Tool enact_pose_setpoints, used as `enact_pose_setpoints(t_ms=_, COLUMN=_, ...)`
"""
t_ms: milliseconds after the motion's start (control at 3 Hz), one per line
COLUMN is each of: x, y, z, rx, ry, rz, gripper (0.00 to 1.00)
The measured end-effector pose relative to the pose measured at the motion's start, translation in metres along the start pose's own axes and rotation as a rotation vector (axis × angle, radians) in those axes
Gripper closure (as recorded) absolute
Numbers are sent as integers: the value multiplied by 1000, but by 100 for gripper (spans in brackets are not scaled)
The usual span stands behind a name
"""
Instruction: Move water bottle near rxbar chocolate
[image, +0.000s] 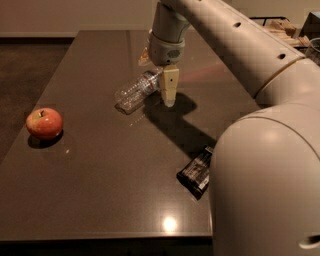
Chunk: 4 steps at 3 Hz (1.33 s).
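The water bottle (134, 91) lies on its side on the dark table (100, 190), cap end pointing right and away. My gripper (156, 81) hangs over that cap end, open. One pale finger (169, 88) stands just right of the neck. The other finger (144, 57) shows behind the bottle's top. The bottle's neck lies between them, not clamped. The rxbar chocolate (196, 173) lies flat near the front right of the table, its right end hidden behind my arm's large pale body (270, 180).
A red apple (44, 123) sits at the table's left side. The table's front edge (105, 236) runs along the bottom. Wooden and dark items (282, 25) stand beyond the table at the far right.
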<state>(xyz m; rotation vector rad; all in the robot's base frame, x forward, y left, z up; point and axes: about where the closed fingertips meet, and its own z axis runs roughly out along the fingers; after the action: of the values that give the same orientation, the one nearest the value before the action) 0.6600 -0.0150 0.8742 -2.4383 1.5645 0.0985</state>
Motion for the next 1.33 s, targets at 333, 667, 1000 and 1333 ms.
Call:
enact_pose_setpoints(t_ms=333, x=-5, y=-11, z=10, rx=-16, ry=8, rz=-28, gripper=0)
enact_pose_setpoints(t_ms=667, x=-11, y=-21, z=16, rx=-31, ry=37, rz=-48, gripper=17)
enact_pose_setpoints(t_ms=1000, x=-12, y=-25, z=19, rx=-31, ry=61, rz=-40, gripper=42)
enact_pose_setpoints(t_ms=1333, x=-14, y=-21, z=14, rx=-25, ry=76, rz=-40, gripper=64)
